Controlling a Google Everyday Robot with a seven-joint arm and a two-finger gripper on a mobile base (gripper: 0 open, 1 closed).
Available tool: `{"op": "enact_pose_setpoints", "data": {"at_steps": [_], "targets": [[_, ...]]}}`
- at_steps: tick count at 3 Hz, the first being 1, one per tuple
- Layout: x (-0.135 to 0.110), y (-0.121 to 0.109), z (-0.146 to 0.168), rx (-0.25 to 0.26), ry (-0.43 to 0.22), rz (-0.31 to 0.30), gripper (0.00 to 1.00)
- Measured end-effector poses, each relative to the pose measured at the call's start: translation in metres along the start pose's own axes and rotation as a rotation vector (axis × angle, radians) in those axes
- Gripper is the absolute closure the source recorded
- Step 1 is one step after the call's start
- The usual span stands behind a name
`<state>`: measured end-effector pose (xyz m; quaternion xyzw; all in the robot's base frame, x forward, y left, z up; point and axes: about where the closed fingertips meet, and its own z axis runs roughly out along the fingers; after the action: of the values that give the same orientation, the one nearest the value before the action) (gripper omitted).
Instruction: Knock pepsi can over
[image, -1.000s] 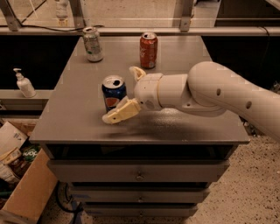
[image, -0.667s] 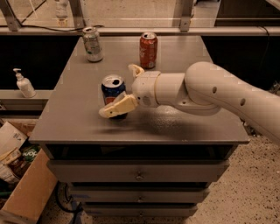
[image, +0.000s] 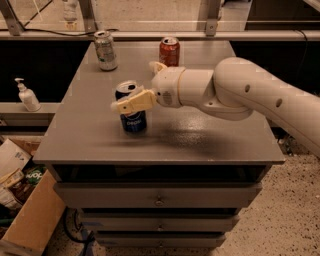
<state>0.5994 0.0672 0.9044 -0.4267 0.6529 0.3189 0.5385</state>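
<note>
We look down on a grey bench (image: 210, 140) with drawers (image: 159, 197) under its top, a speckled floor around it and a rail along its far edge. The pepsi can (image: 134, 122) stands upright on the bench, left of centre and towards the front edge, its silver top open to view.

The white arm (image: 250, 95) reaches in from the right of the pepsi can and ends in the pincer (image: 134, 86), which sits at the level of the can's upper half. The pincer is spread. One cream finger (image: 134, 102) lies across the front of the pepsi can just below its rim, and the other (image: 156, 66) points up behind and to the right of it. We cannot tell whether the front finger presses on the can or only passes before it.

Behind the pepsi can and a little to its left stands a silver-grey can (image: 105, 50). Behind and to its right stands an orange-red can (image: 169, 51), near the far edge. Well to the left of the pepsi can, off the bench, a pump bottle (image: 27, 95) rests on a lower ledge. Below and to the left, a cardboard box (image: 30, 220) stands on the floor.
</note>
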Motion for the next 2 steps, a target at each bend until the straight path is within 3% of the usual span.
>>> {"op": "enact_pose_setpoints", "data": {"at_steps": [2], "targets": [[-0.035, -0.018, 0.004, 0.076, -0.033, 0.011, 0.00]]}}
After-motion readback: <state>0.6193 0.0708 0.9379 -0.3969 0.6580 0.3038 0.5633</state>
